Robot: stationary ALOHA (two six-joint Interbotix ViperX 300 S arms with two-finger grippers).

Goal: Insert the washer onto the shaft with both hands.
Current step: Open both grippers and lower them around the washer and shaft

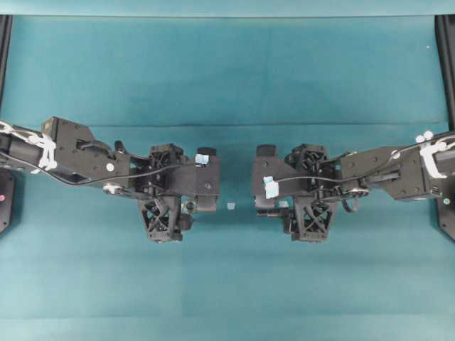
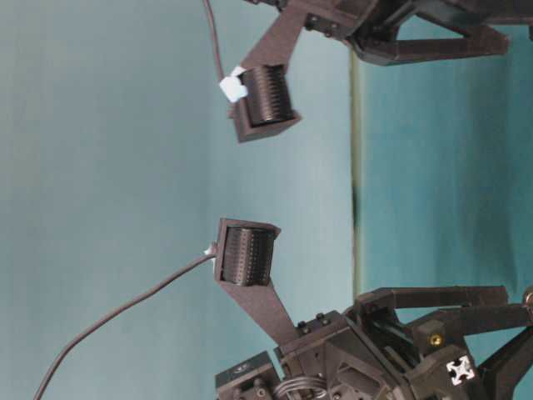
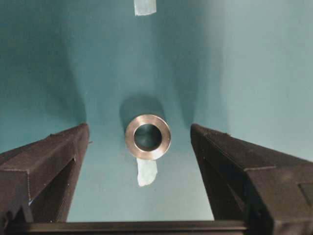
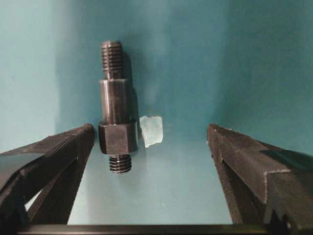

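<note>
Both grippers are spread wide and hold nothing. The washer (image 3: 147,136) lies flat on the teal table (image 3: 254,58) between the left gripper (image 3: 142,142) fingers; the shaft (image 4: 116,106) lies just beside the right gripper (image 4: 151,142) left finger.

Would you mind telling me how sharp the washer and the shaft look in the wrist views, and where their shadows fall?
Left wrist view: the washer is fairly sharp, with a soft dark shadow just above it. Right wrist view: the shaft is crisp enough to show its threads, its shadow along the right side; the near fingers are blurred.
</note>
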